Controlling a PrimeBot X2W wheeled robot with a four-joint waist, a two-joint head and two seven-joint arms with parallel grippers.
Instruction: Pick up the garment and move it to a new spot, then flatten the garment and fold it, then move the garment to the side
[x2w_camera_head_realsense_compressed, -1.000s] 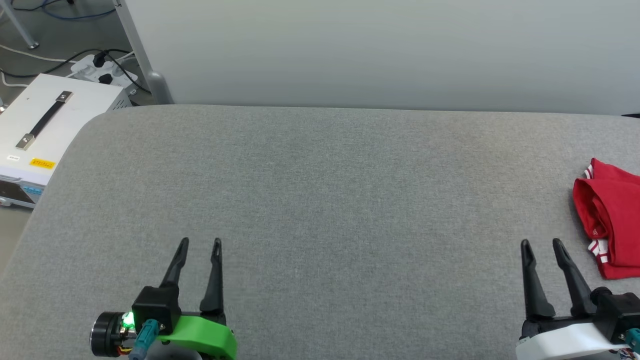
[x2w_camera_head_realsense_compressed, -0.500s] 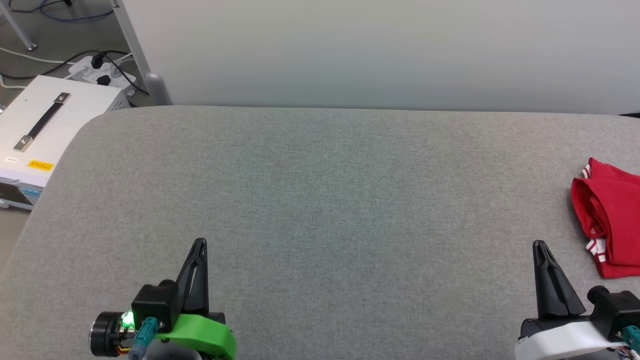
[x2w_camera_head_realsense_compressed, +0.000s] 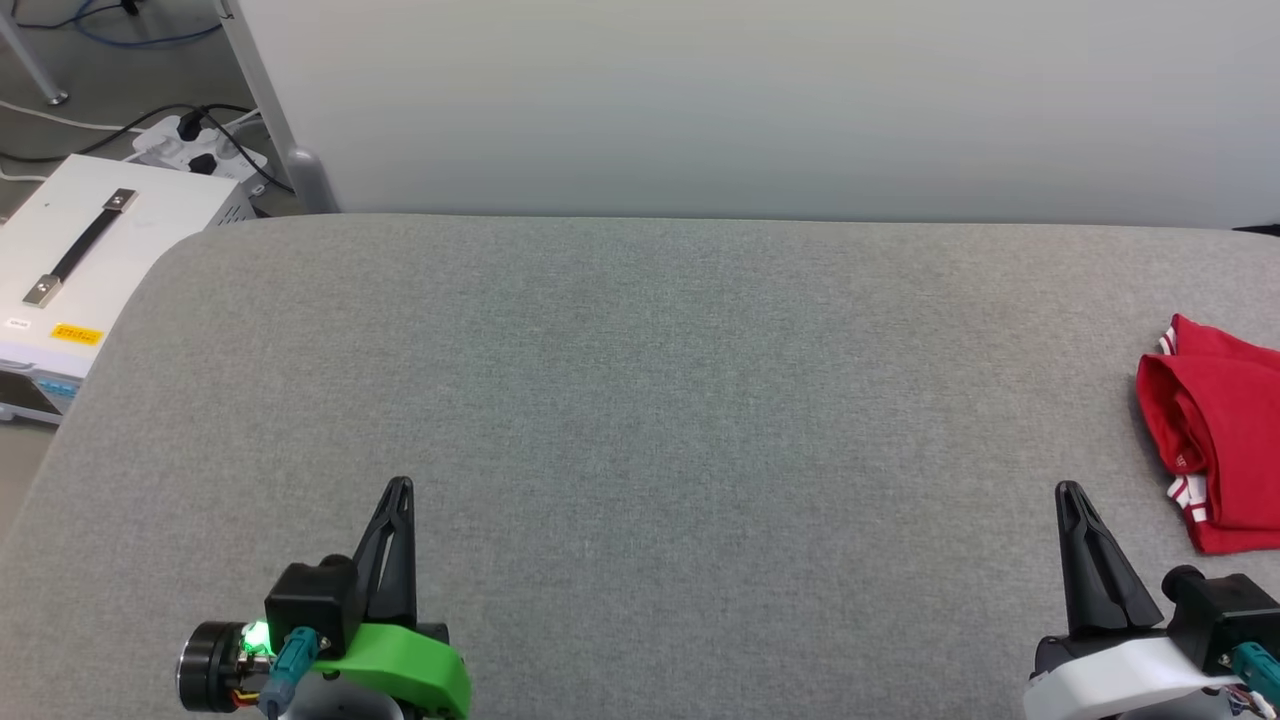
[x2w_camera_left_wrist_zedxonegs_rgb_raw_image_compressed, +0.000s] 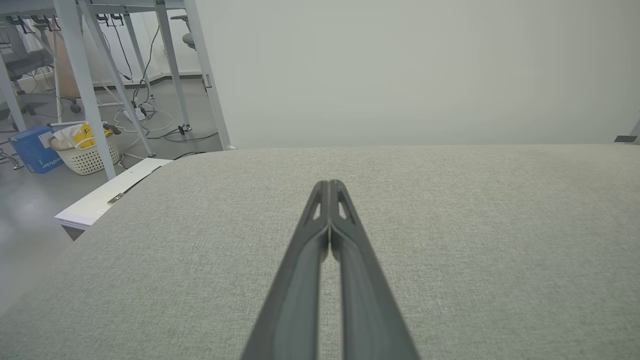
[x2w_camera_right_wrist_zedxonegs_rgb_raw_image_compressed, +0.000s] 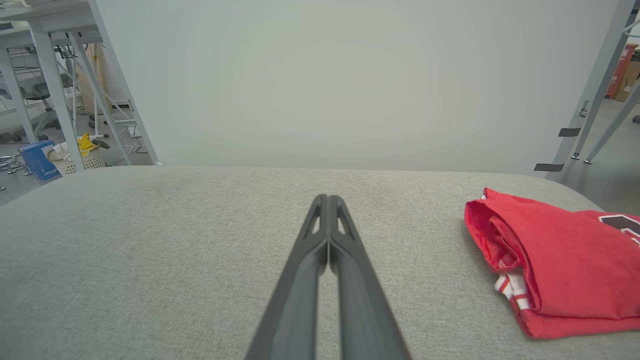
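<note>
Red garment (x2w_camera_head_realsense_compressed: 1220, 440) is lying folded on the grey worktop (x2w_camera_head_realsense_compressed: 640, 400), near my right jaws, ahead and rightward; my left jaws are sitting well apart. Both pairs are pressing together, empty.

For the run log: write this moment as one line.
garment: folded, right side of grey surface | left gripper: shut, empty | right gripper: shut, empty

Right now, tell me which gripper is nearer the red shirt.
Right. The right gripper sits close beside the garment, not touching; the left gripper is far across the surface.
</note>
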